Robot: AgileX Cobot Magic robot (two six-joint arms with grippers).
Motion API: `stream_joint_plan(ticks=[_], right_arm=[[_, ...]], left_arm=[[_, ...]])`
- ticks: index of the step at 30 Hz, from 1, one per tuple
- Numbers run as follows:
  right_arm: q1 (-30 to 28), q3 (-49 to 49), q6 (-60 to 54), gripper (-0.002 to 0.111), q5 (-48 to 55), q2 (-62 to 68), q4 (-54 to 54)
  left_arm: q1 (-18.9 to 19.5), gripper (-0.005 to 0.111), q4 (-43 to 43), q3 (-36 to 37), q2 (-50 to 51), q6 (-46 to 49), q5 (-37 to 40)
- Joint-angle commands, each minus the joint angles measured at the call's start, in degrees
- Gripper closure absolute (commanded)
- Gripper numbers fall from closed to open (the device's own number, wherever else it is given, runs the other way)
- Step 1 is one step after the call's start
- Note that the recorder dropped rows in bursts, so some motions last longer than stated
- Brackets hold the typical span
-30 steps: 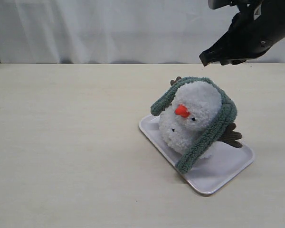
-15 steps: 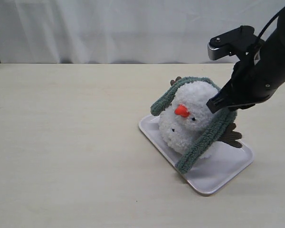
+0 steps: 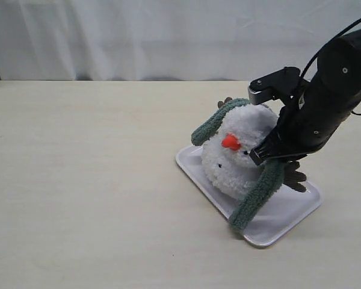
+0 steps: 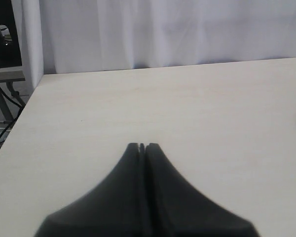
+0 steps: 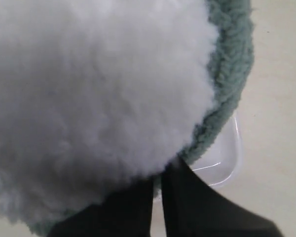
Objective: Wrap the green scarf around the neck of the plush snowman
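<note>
The plush snowman (image 3: 236,158) lies tilted on a white tray (image 3: 292,209), its orange nose (image 3: 230,142) facing left. The green scarf (image 3: 257,197) arches over its head and hangs down to the tray's front. My right gripper (image 3: 260,158) is shut, with only a slit between its fingers, and presses into the scarf at the snowman's right side. In the right wrist view its tips (image 5: 158,174) meet the white fluff (image 5: 89,89) and the scarf (image 5: 232,74). My left gripper (image 4: 142,146) is shut and holds nothing over bare table; it is outside the exterior view.
Brown twig arms stick out behind the head (image 3: 223,102) and by the right arm (image 3: 296,176). The tray's rim (image 5: 233,157) shows past the scarf. A white curtain (image 3: 138,36) backs the table, and the table's left edge (image 4: 19,118) lies near the left gripper.
My right arm came down from the upper right onto the snowman's right side. The scarf's right strand was pushed inward and its lower end shifted a little along the tray.
</note>
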Motion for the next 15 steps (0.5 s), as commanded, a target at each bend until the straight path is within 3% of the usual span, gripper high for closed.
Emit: stream_joint_plan(ticks=[1,6,12,15], right_arm=[[-0.2,-1.7,0.2,0.101,0.7,-1.0,-2.3],[-0.2,-4.0,0.1,0.1,2.0,-5.4,-2.0],[0.0,-3.2,-8.4,0.08,4.6,-7.9,9.1],[0.0,0.1,-8.5,0.078,4.4,-7.1,8.6]], left_arm=[[0.0,0.107,-0.3,0.2,-0.1,0.1,-0.5],[0.0,0.107,-0.3,0.2,-0.1,0.1,-0.5],[0.0,0.107,-0.3,0.2,-0.1,0.1,-0.5],[0.0,0.107,-0.3,0.2,-0.1,0.1,-0.5]])
